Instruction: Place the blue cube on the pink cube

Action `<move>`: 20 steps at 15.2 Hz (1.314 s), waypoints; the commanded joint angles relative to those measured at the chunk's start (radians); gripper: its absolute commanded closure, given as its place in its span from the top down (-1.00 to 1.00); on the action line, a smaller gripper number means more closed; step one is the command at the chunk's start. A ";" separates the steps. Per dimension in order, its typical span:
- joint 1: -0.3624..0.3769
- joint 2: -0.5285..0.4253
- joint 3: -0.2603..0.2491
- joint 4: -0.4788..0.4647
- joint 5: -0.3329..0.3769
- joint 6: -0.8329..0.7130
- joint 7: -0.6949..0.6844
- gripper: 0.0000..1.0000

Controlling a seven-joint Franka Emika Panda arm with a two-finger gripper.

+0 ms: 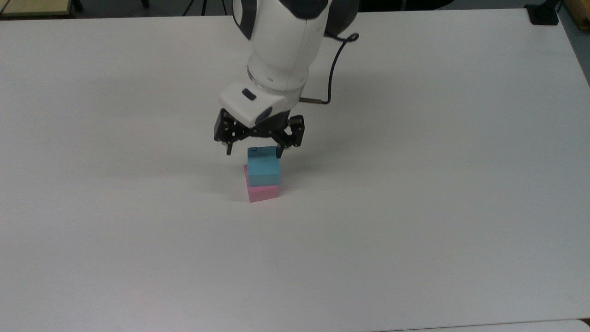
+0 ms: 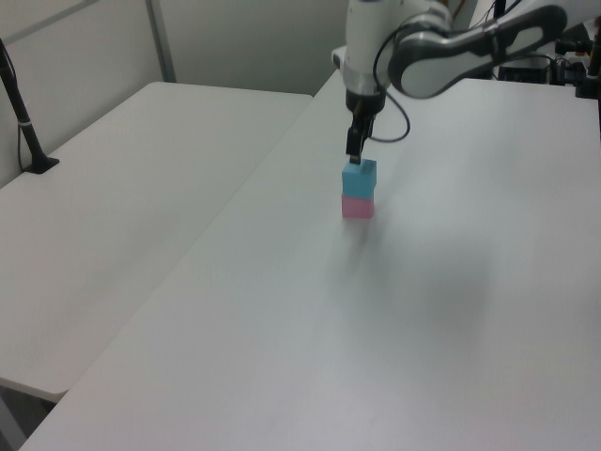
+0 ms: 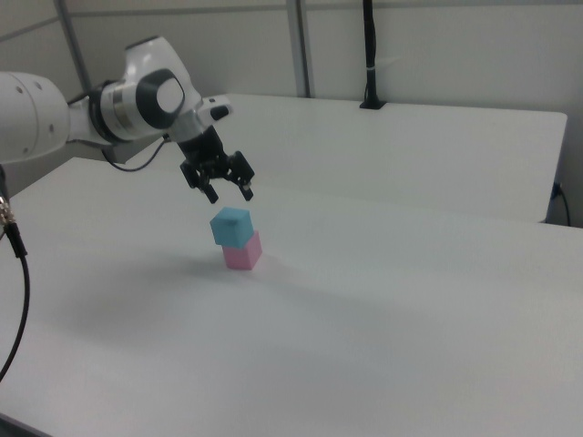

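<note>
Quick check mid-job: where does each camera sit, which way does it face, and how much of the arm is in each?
Top view: high, facing the arm across the table; wrist and open gripper above blue cube on pink cube.
Left view: raised, off to one side; forearm, gripper.
Right view: lower, opposite side; arm, gripper.
All share the stack.
</note>
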 commanded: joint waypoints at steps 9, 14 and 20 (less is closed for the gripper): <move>-0.090 -0.386 -0.015 -0.009 0.261 -0.505 0.007 1.00; -0.092 -0.463 -0.044 -0.062 0.273 -0.572 -0.007 1.00; -0.105 -0.471 -0.044 -0.170 0.260 -0.314 -0.076 1.00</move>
